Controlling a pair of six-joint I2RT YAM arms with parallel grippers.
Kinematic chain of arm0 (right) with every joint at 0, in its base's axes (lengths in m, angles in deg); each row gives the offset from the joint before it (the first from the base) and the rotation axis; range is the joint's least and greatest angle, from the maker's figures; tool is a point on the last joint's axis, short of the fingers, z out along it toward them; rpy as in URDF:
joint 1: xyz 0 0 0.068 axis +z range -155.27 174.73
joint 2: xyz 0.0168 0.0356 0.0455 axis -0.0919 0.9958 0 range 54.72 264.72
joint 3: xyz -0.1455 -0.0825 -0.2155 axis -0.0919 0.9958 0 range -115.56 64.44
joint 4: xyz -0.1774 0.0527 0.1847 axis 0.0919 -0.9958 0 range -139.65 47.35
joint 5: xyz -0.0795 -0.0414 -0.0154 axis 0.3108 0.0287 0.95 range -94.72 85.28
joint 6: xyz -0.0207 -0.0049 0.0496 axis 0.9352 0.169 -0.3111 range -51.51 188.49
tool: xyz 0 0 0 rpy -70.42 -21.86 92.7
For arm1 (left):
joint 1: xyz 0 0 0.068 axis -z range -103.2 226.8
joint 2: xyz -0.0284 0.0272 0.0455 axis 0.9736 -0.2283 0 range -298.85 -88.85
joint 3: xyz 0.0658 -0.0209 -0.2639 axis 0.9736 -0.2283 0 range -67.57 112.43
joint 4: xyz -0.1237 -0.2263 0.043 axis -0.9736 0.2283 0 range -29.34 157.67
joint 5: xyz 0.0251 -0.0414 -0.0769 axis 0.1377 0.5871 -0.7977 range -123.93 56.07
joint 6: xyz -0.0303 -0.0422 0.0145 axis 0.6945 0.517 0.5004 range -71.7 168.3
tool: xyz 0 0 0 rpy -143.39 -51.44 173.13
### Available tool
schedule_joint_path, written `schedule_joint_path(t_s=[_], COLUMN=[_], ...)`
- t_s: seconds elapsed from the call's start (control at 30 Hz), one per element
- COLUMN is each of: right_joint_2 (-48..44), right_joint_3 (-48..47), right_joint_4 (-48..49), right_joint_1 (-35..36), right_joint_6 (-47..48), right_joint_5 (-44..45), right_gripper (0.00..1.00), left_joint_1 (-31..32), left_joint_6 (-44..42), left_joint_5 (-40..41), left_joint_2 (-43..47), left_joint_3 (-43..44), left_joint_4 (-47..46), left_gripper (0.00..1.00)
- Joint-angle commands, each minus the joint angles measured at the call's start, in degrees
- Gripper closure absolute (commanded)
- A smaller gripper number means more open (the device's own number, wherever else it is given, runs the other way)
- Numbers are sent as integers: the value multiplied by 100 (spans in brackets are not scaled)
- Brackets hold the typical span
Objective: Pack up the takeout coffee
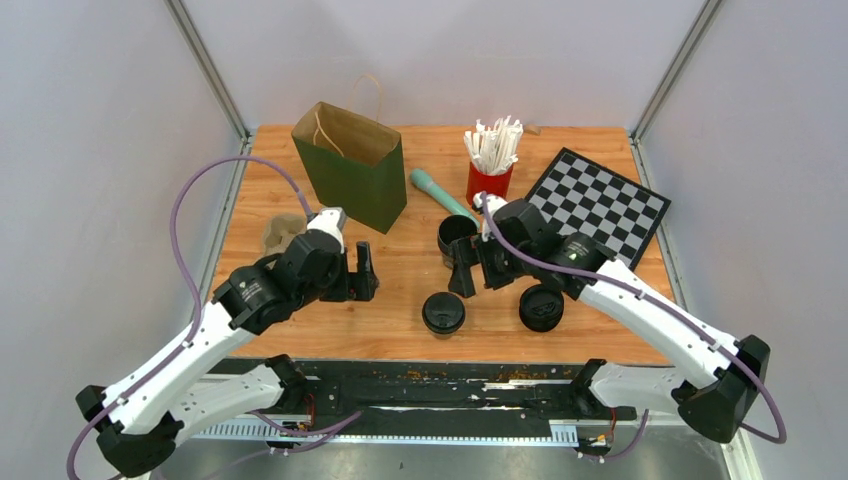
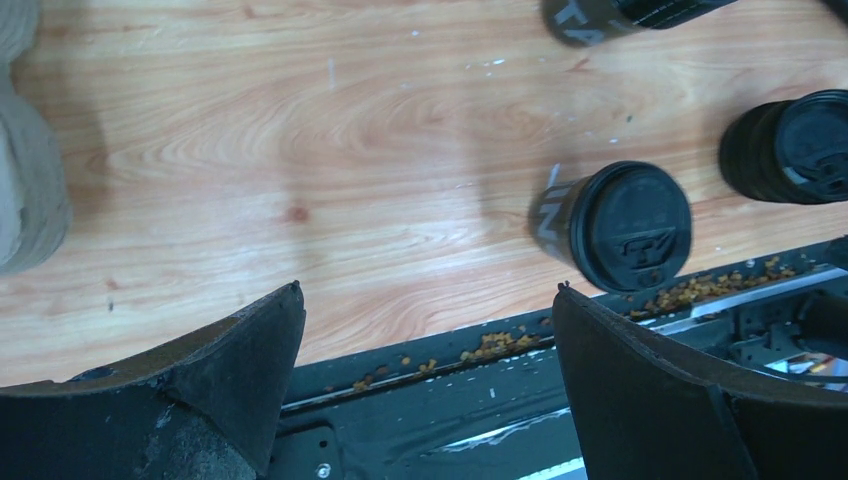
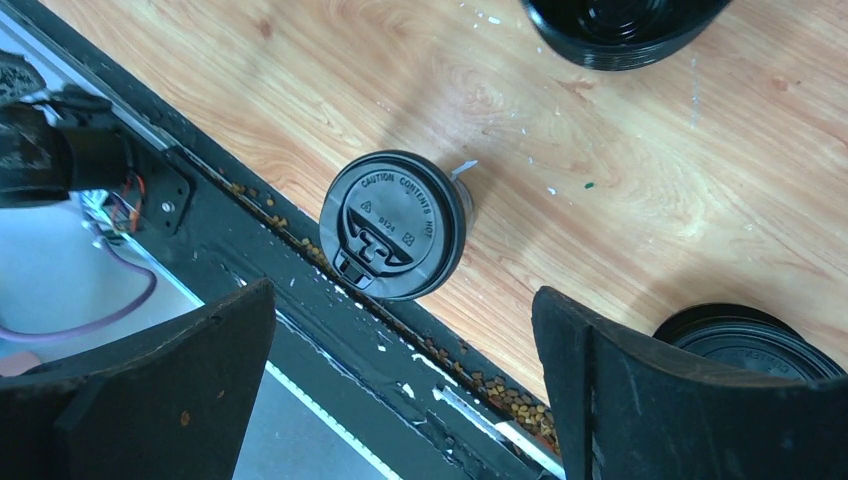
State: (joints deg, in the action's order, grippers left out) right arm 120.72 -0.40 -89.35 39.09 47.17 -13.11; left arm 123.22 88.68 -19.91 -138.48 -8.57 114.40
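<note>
Table (image 1: 400, 320), wood top, both arms reaching in from the near edge.

Left gripper (image 1: 362, 272): jaws spread wide, nothing between them, hanging over bare wood near the front edge. In its wrist view only table and the black rail (image 2: 480, 400) show in the gap.

Right gripper (image 1: 465, 265): jaws likewise wide apart and empty. In its wrist view a lidded coffee cup (image 3: 395, 225) stands upright below the gap, at the very front edge of the table, with none of the fingers on it.

Cups: that lidded coffee cup sits centre front. A stack of black lids lies to its right, near it but apart and partly under the right arm. An open black cup (image 1: 456, 232) stands farther back, just beside the right gripper.

Green paper bag (image 1: 352, 170): upright, mouth open, at back left (no cup visible inside from above). Pulp cup carrier (image 1: 281, 232) lies left of the bag, partly hidden by the left arm.

Other items: red cup of white stirrers (image 1: 489, 183), teal handle (image 1: 440, 194), checkerboard (image 1: 598, 202) at back right. Brown crumbs (image 2: 690, 290) lie along the rail.
</note>
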Motion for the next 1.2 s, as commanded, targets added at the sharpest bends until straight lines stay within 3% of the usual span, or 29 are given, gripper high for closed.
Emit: schedule_joint_path(t_s=[0.0, 0.27, 0.53, 0.8, 0.87, 0.93, 1.0, 1.17], right_joint_2=[254, 851, 801, 718, 843, 979, 1107, 1396], right_joint_3=[-328, -455, -614, -297, -181, -157, -209, -371], right_joint_4=[-43, 56, -620, 101, 161, 133, 97, 101], right_joint_1=[531, 1350, 1112, 970, 1073, 1256, 1509, 1863], right_joint_6=[-44, -35, -308, -356, -423, -345, -214, -36], right_joint_5=[733, 1331, 2112, 841, 727, 827, 1265, 1715], right_gripper=[1, 4, 7, 20, 18, 9, 4, 0], left_joint_1=[-1, -1, -1, -1, -1, -1, -1, -1], left_joint_6=[52, 51, -128, -112, -154, -177, -180, -79], left_joint_5=[330, 494, 86, -233, -227, -206, -134, 201], left_joint_2=[422, 849, 857, 678, 603, 538, 512, 692], left_joint_3=[-341, -708, -882, -1005, -948, -871, -812, -768], left_joint_4=[105, 47, -227, -736, -731, -653, -553, -410], left_gripper=[0, 0, 0, 3, 4, 4, 4, 4])
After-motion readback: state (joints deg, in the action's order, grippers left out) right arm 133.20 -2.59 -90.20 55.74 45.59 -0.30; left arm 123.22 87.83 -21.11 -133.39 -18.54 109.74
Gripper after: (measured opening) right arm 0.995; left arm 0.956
